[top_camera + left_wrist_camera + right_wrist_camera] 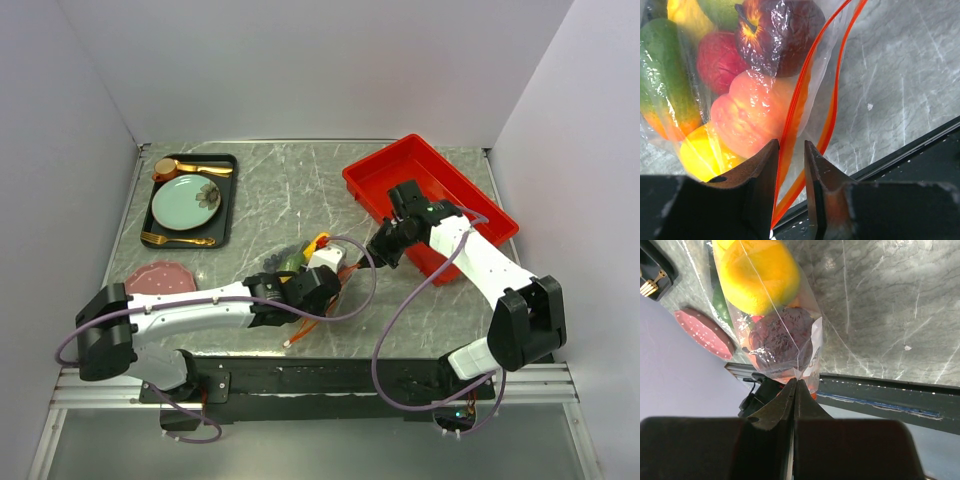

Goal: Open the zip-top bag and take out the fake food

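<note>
Checking the clear plastic zip-top bag (pixel 740 75) of plastic fake food (pixel 752 117) on the grey marble table (pixel 900 75) near its front edge, we find its orange-red zip strip (pixel 799 105) running out between the slightly parted left fingers (pixel 760 185), while the right fingers (pixel 777 407) pinch shut on its film.

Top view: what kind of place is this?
Probably a robot test bench: left arm and right arm bolted to a marble-look table, white walls around it, fake food in a zip-top bag.
</note>
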Available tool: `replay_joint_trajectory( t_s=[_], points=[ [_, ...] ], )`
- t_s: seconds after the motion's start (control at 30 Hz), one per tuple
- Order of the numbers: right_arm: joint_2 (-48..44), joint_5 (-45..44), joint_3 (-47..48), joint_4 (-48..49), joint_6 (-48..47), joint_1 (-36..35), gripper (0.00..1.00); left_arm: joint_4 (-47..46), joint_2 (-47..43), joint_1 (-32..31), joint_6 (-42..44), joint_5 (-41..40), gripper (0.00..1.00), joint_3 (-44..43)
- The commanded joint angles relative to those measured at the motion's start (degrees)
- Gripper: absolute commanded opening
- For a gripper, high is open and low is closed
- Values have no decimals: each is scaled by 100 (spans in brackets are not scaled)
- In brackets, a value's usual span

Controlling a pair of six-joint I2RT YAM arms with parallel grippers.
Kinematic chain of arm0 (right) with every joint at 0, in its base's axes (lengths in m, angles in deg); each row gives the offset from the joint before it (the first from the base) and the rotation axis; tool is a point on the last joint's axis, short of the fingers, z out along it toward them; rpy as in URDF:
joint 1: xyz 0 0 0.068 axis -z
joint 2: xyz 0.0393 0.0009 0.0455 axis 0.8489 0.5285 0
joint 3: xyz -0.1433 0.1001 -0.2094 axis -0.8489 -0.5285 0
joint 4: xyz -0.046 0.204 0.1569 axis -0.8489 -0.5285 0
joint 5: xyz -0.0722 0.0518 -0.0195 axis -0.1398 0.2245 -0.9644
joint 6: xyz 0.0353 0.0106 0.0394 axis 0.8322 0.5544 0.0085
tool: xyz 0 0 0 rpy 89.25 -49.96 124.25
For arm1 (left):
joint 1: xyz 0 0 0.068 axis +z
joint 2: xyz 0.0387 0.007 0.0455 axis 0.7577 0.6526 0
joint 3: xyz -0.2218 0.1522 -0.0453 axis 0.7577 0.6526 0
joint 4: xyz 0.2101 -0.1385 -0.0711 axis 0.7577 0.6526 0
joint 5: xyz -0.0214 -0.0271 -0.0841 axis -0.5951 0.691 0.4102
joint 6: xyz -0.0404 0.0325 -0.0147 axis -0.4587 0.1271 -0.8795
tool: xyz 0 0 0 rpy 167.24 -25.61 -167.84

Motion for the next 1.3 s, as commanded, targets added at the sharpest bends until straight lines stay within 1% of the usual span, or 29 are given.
replay_joint_trajectory(
  t_s=[0.0,0.2,0.33,0.53,0.57,0.63,0.67,0.7,0.73,0.77,0.83,0.87,0.97,1.07,1.27],
  points=[
    [-260,-33,181,87,48,-44,0,-224,39,-3,193,63,33,-223],
    [-234,-33,278,52,48,-79,0,-224,66,-11,193,-60,33,-170],
    [-225,-33,330,34,48,-79,0,-321,66,-11,254,71,33,-100],
    [-190,-50,418,-10,39,-97,0,-365,39,-11,255,81,22,-64],
    [-190,-50,436,-27,39,-105,0,-339,57,-3,255,63,15,-73],
    [-181,-68,471,-45,30,-97,0,-312,57,-3,246,19,9,-117],
    [-181,-85,489,-71,30,-97,0,-251,48,-3,237,-42,9,-143],
    [-190,-94,489,-80,21,-105,0,-225,31,-11,237,-69,10,-161],
    [-181,-94,489,-89,21,-105,0,-189,13,-11,228,-112,13,-196],
    [-181,-94,489,-89,21,-105,0,-172,-39,-3,228,-148,23,-196],
    [-199,-86,497,-89,30,-105,0,-180,-66,15,290,-104,29,-179],
    [-190,-94,497,-89,30,-114,0,-180,-84,50,298,-78,34,-170],
    [-199,-77,533,-106,21,-106,0,-172,-40,85,307,10,38,-161],
    [-208,-86,585,-150,13,-114,0,-172,13,94,290,-16,39,-161],
    [-260,-68,629,-168,39,-123,0,-180,153,94,307,-69,39,-240]
  ],
)
